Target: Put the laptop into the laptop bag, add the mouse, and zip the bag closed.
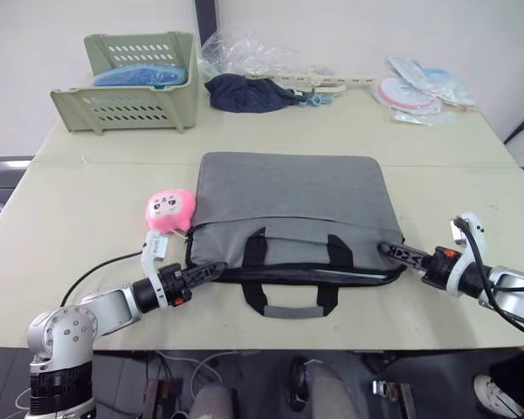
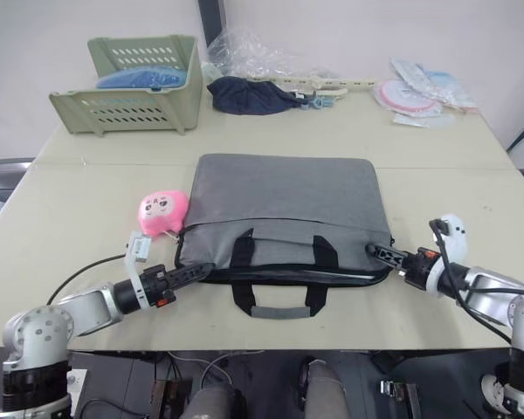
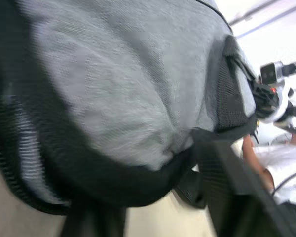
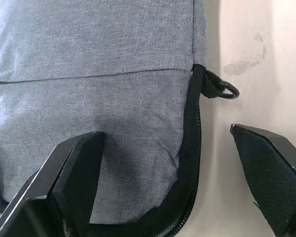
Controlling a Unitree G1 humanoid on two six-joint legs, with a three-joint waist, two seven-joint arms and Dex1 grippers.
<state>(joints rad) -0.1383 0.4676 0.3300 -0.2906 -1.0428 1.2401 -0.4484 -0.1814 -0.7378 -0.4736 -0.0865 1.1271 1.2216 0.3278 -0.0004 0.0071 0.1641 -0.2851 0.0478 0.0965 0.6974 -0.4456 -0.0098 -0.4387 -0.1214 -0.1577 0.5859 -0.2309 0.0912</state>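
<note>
Right gripper, fingers spread, straddles the laptop bag corner; left gripper at its opposite corner, finger state unclear.

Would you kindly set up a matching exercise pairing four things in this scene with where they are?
Things:
1. pink plush toy
2. green basket
3. right tool
4. dark cloth

Places:
A. far left corner of the table
B. astride the laptop bag's zipped corner, open
C. against the bag's left edge
D. far side, right of the basket

Pairs: 1-C, 2-A, 3-B, 4-D
</note>
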